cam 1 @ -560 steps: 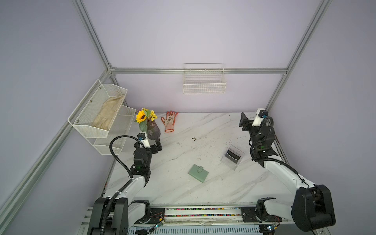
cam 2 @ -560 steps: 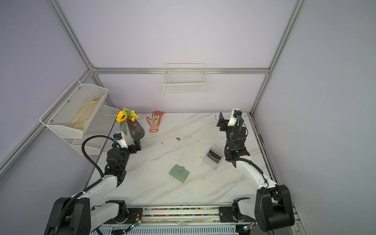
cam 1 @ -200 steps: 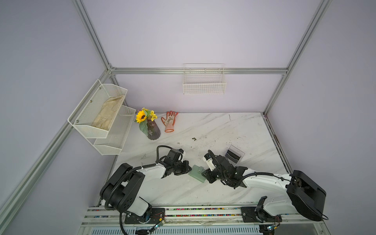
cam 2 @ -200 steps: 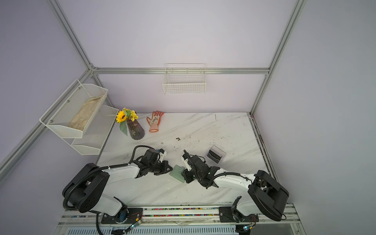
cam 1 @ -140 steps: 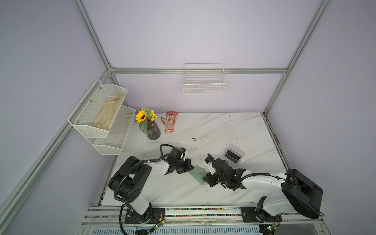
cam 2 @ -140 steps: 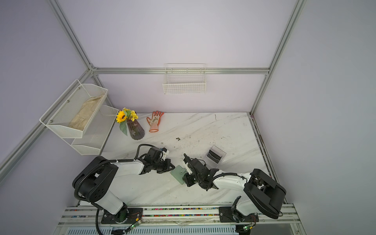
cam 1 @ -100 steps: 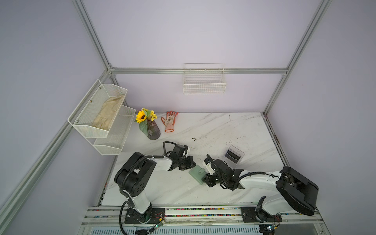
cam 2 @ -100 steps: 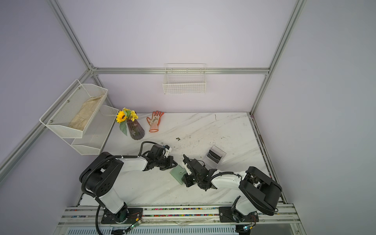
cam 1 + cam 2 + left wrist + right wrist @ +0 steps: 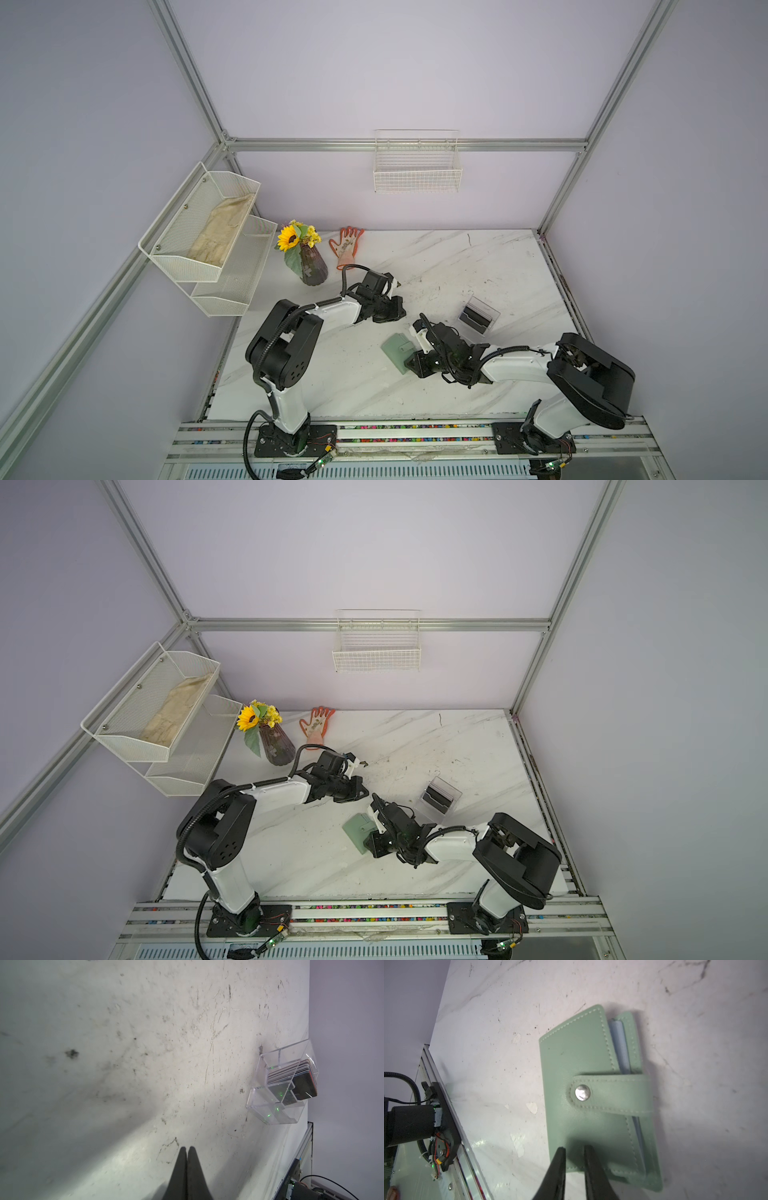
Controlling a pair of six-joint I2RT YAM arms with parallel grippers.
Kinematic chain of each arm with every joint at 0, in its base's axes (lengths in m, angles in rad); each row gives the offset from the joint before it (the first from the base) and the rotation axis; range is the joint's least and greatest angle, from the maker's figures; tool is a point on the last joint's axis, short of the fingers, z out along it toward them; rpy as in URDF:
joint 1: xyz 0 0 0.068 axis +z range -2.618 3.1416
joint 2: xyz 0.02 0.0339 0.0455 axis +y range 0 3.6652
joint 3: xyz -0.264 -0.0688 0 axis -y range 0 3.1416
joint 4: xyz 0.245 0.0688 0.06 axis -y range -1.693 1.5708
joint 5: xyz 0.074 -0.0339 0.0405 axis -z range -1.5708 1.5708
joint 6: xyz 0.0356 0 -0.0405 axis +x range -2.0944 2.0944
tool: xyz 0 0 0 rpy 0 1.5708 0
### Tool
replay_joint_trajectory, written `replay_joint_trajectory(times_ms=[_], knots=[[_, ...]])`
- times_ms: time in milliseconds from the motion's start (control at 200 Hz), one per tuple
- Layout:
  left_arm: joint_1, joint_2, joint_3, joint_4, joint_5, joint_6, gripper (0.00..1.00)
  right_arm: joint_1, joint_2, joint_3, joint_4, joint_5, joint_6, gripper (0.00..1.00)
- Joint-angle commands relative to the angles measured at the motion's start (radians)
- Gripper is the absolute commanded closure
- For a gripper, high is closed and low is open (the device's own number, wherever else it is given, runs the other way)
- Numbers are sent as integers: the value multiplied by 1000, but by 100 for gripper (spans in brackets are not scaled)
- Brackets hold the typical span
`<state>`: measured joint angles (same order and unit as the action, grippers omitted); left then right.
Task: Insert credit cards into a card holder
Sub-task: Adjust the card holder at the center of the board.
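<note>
Tight-together left fingers (image 9: 180,1169) over marble table (image 9: 135,1039); credit cards (image 9: 304,1084) in clear box (image 9: 268,1111).

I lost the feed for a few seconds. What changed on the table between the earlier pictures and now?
Both arms swung in from the table's sides toward the middle. The right gripper sits at the card holder's edge, jaws slightly apart; the left gripper hovers shut over bare table. Nothing gripped. The holder, clear box and cards stayed about where they were.
</note>
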<state>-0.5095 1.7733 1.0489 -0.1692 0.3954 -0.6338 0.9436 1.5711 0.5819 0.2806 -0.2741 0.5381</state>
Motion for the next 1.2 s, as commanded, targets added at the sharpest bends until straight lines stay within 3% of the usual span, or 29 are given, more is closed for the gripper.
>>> replay_joint_trajectory(times_ms=[0,200,375,685,940,1095,1195], knots=[[17,-156,54,-102,-107,87,100,8,120,32,-41,17,75,78],[17,-313,-109,-150,-179,56,100,9,313,150,-46,5,132,78],[21,-414,-272,-141,-258,7,100,8,317,162,-56,36,149,80],[37,-268,-238,-201,-220,34,100,-9,156,134,-165,122,157,80],[39,-249,-249,-155,-190,25,100,-16,91,113,-190,136,157,80],[38,-215,-251,-110,-155,3,100,-16,89,172,-252,167,99,80],[39,-193,-250,-88,-135,-3,100,-13,89,247,-320,196,50,73]])
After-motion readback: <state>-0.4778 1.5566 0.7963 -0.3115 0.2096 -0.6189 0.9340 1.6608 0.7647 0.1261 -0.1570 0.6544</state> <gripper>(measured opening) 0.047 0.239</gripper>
